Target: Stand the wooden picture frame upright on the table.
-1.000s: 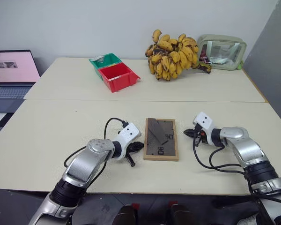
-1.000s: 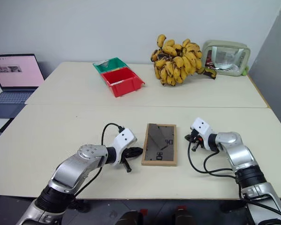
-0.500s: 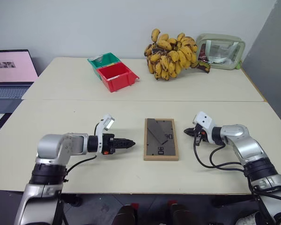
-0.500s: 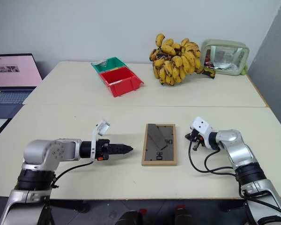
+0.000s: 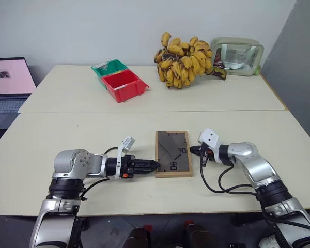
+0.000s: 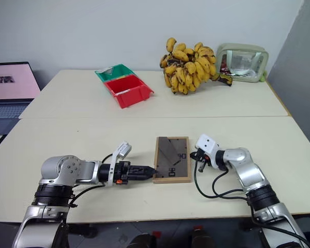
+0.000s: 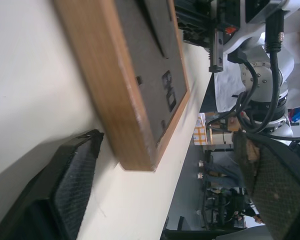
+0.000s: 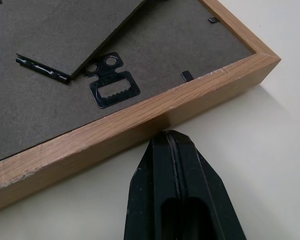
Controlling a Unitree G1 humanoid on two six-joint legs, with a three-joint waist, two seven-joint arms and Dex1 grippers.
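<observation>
The wooden picture frame [image 5: 172, 160] lies flat and face down on the bench [image 5: 67, 134], its dark back panel with the fold-out stand upward. The left pincer [image 5: 152, 165], fingers spread wide, has one at the frame's near left corner and one above it. The right pincer [image 5: 194, 150], fingers pressed shut and holding nothing, touches the frame's right edge. The frame looks light and rigid but fragile if glazed; its smooth wood may slide, so take it by the thick rim.
</observation>
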